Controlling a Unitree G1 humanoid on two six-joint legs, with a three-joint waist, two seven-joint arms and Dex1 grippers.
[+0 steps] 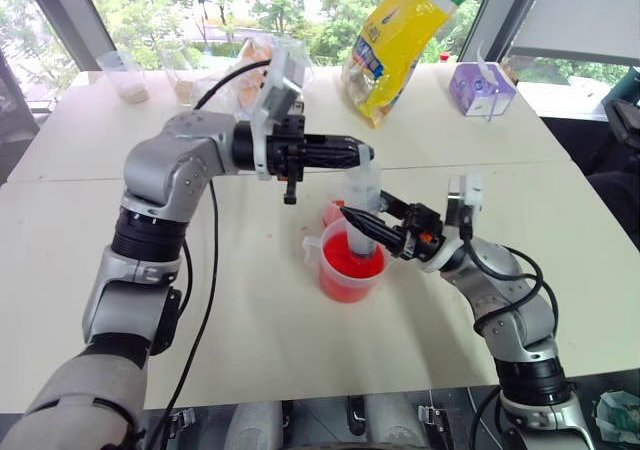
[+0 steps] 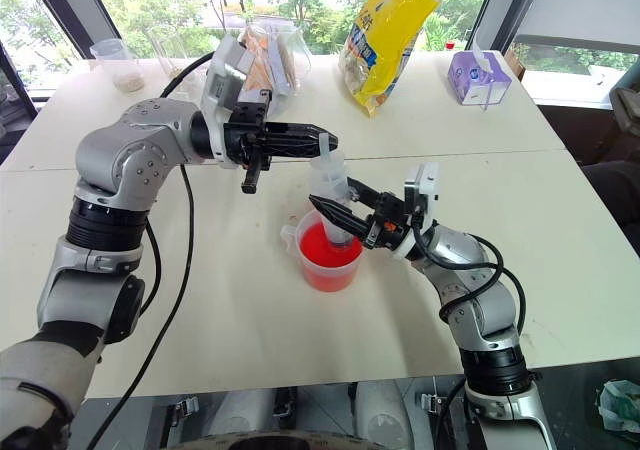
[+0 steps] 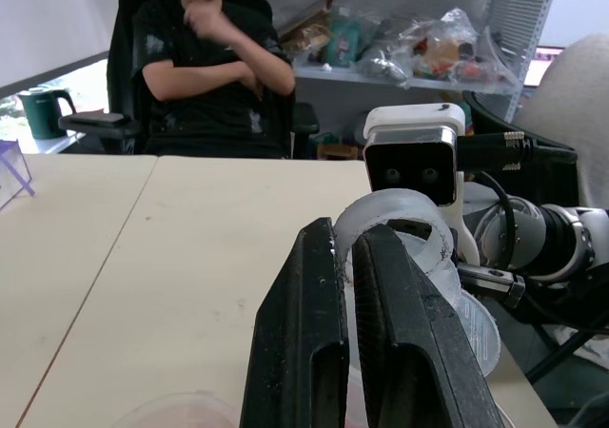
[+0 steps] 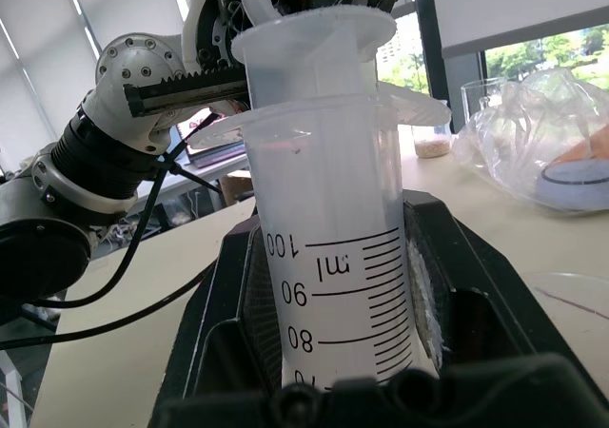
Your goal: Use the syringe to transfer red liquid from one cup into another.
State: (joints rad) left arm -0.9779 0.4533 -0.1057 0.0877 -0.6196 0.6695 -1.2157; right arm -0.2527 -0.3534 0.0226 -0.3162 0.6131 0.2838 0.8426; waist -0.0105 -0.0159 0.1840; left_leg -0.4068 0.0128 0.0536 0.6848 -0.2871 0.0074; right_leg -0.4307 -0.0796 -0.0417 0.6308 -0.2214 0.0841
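On the tabletop (image 1: 250, 300) we are standing the syringe (image 2: 335, 205) upright in the beaker (image 2: 328, 260) of red liquid (image 2: 322, 253). Our right end effector (image 2: 335, 215) is clamping the barrel, and the left end effector (image 2: 322, 137) is pinching the plunger top — we should be drawing it straight up, slowly, tip submerged.
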